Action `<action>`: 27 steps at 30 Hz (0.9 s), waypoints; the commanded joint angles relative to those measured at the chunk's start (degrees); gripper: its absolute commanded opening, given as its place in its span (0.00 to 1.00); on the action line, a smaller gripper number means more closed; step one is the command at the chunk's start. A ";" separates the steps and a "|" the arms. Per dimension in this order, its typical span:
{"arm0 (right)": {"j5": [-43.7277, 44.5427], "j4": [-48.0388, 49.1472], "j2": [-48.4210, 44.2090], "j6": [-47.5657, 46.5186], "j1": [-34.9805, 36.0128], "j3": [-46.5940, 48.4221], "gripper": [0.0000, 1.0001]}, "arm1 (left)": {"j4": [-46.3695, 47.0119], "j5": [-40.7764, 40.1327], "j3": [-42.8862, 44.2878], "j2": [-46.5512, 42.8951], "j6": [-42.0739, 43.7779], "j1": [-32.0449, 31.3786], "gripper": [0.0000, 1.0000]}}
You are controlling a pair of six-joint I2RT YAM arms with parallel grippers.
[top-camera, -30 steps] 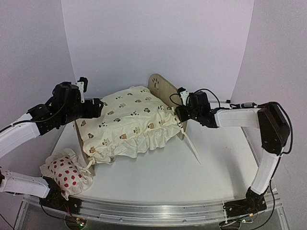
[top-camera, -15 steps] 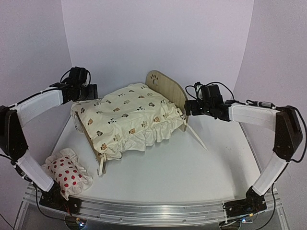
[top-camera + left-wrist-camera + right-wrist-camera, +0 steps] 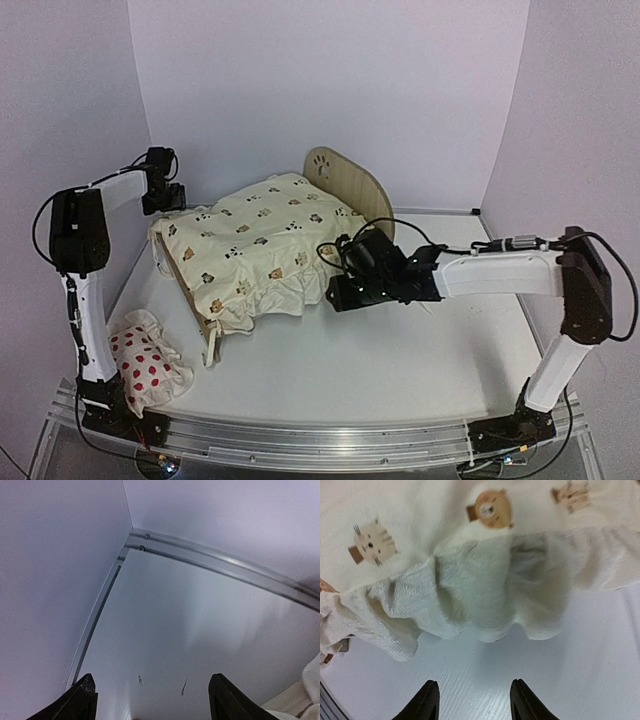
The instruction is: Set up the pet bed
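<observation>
Pet bed [image 3: 345, 182] sits left of centre on the desk [image 3: 400, 365], animal-print cushion [image 3: 265, 245] draped over it, frill [image 3: 485, 595] sagging off the near side. Right pincer [image 3: 475, 702] is spread and empty just short of that frill; left pincer [image 3: 152, 702], also spread, is off at the back-left corner. I'd nip only the frill and tug gently, not shove the bed.

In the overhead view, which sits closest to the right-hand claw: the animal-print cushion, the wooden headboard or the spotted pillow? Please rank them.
From the right gripper:
1. cushion, its frilly edge just left of the fingers.
2. headboard, behind, toward the back wall.
3. spotted pillow, far left, near front corner.
</observation>
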 commanded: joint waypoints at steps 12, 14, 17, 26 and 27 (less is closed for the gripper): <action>-10.10 -1.36 23.78 5.27 -2.65 22.07 0.47 | -6.77 5.55 -12.43 -4.13 -0.89 -0.30 0.81; -10.53 -1.34 24.79 5.60 -4.23 22.82 0.47 | -5.60 7.91 -17.44 -6.49 -1.70 -0.47 0.79; -11.03 -1.34 25.01 5.64 -7.17 23.15 0.47 | -2.58 12.47 -24.13 -11.28 -2.63 -1.66 0.78; -12.09 -1.90 23.13 4.69 -16.53 23.81 0.50 | 3.66 26.39 -37.82 -21.12 -7.27 -8.94 0.77; -12.20 -2.05 22.42 4.55 -17.84 23.06 0.51 | 5.06 28.21 -39.74 -22.49 -8.13 -9.89 0.77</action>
